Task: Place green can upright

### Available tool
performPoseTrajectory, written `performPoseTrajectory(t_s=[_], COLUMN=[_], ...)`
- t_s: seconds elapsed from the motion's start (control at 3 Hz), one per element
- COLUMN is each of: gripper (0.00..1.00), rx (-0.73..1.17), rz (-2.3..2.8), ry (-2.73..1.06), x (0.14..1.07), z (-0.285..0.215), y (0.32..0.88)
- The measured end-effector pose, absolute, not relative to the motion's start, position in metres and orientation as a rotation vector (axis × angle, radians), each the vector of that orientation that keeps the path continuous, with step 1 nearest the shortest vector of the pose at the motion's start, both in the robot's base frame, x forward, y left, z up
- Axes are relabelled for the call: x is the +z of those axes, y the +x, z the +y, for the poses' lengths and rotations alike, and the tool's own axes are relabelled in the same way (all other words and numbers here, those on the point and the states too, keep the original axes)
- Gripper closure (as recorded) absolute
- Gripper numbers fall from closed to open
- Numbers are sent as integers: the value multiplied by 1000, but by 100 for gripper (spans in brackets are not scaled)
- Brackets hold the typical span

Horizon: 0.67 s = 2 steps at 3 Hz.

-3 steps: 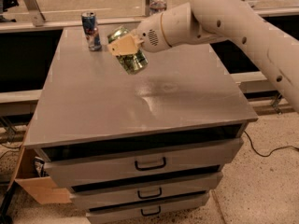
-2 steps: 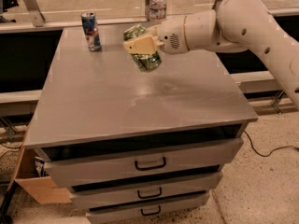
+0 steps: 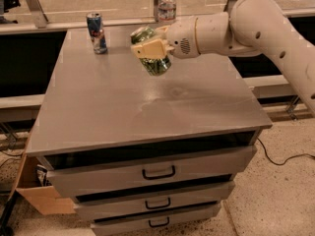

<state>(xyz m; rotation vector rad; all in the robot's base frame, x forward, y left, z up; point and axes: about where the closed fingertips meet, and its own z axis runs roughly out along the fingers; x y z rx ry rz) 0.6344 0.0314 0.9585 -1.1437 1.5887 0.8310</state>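
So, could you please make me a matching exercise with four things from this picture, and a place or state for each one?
Things:
1. green can
2. blue can
3. water bottle
4. claw

Places or states:
A. upright, near the back left corner of the table top
B. shut on the green can, above the back part of the table top
C. clear, upright, farthest back
D. tilted, held in the air

Pairs: 1-D, 2-A, 3-C, 4-B

No readable text (not anywhere), end effector (image 3: 150,50) holds green can (image 3: 158,66) above table (image 3: 123,119)
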Motion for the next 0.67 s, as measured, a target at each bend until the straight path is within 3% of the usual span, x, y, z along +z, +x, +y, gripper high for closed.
performPoseTrajectory(t_s=[0.67], gripper=[100], rx=[1000], rz=[1453], ry=[-999], x=[949], z=[26], y=[623])
